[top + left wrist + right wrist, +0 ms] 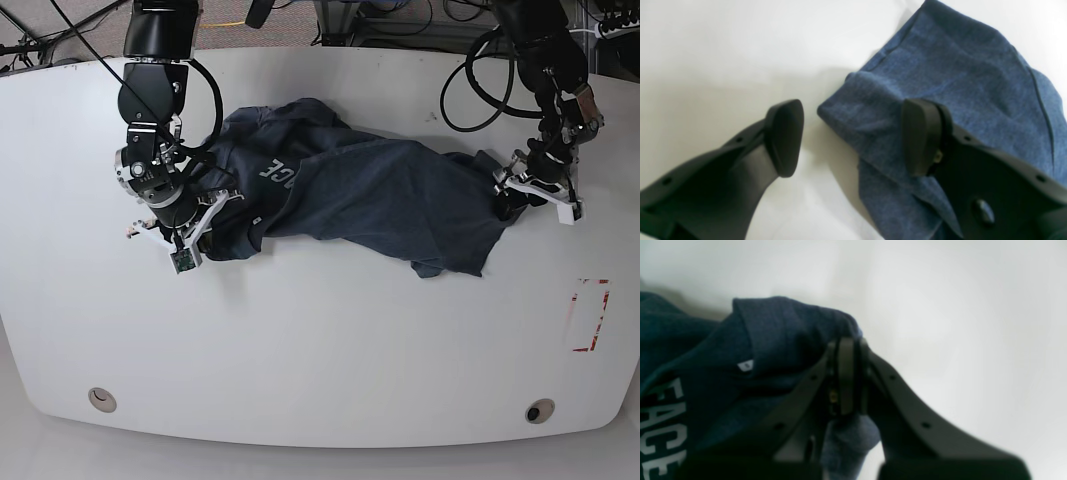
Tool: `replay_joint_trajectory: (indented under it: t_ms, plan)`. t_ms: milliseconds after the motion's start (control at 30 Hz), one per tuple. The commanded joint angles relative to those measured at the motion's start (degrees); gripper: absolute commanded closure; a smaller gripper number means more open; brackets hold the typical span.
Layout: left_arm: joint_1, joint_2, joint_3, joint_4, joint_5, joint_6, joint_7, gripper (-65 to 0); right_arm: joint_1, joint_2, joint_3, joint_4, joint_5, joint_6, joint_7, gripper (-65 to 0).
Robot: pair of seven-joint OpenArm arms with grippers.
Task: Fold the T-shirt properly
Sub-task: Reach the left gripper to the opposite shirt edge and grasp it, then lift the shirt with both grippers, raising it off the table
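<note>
One T-shirt (380,195), two grippers and one white table (320,350) are seen. The dark blue T-shirt is spread crumpled across the table's far half, between the two arms, with white block letters (660,426) showing near its collar end. The right gripper (848,373) is clamped tight on a fold of the T-shirt beside the small white neck label (746,365). The left gripper (853,136) is held with its jaws wide apart at the opposite end; one pad (918,136) is over the cloth, the other over bare table, and nothing is gripped.
</note>
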Motion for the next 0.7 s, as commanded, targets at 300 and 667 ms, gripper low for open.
replay_joint_trajectory:
  t_ms: [300,667]
  plan:
    - [-1.3,-0.6,0.0,0.7,-0.6,-1.0,-1.0,-42.6,0.3,0.4,0.2,1.2,0.5,-0.1,1.4,0.0]
    - [-3.2,-0.5,-0.2,-7.5,-0.7,-9.2,-1.0,-42.1,0.3,0.3,0.2,1.2,0.5,-0.3,1.4,0.0]
